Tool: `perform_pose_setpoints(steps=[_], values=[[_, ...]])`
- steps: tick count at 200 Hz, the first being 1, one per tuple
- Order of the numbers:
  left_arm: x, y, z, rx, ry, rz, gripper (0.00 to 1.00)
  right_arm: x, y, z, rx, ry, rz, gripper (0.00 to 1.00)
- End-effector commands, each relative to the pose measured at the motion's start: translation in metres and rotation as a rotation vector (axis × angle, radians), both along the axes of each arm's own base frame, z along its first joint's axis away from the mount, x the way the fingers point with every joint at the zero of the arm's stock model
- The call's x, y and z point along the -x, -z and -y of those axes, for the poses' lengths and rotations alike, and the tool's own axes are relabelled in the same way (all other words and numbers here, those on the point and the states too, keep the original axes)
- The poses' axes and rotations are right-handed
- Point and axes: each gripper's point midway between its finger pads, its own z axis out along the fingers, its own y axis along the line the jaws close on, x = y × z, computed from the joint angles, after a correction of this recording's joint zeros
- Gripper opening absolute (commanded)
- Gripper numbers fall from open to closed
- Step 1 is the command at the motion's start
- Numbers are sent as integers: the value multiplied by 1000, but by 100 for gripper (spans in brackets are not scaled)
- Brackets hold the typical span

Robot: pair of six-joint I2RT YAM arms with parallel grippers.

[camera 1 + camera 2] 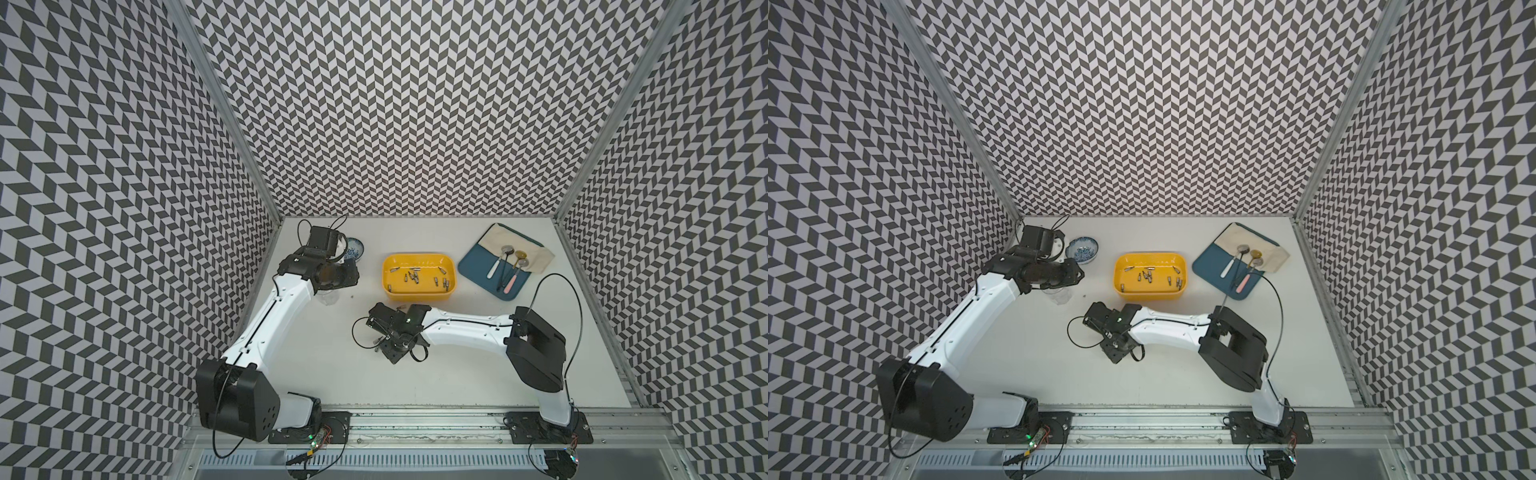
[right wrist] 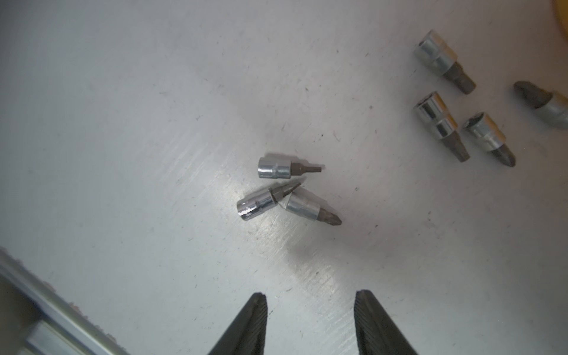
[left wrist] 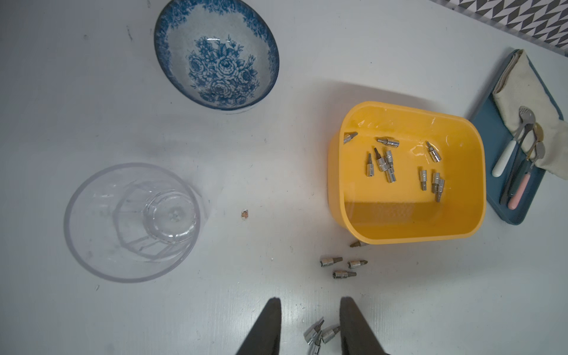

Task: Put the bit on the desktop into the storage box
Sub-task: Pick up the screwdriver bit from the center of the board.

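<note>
The right gripper (image 2: 310,293) stands with jaws apart and empty; three bits (image 2: 302,207) lie on the desktop (image 2: 123,123) just ahead of its tips, four more bits (image 2: 439,123) farther ahead beside the storage box (image 3: 338,172). The left gripper (image 3: 310,298) is likewise parted, seemingly holding nothing, with the box well ahead of it

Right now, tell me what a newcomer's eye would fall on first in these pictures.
The black-and-white chevron walls fill most of both top views. On the off-white desktop, the bright yellow storage box stands out near the middle, silver bits scattered inside. In the right wrist view, the open right gripper hangs above three loose bits lying together on the desktop.
</note>
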Motion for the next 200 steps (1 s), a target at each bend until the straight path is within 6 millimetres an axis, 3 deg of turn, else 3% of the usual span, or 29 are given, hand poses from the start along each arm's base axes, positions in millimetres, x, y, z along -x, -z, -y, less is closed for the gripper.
perform_pose_setpoints(steps=[1, 200], values=[[12, -2, -6, 2, -4, 5, 36, -6, 4, 4, 70, -9, 57, 51], [39, 6, -31, -20, -40, -10, 36, -29, 35, -17, 151, -48, 101, 52]])
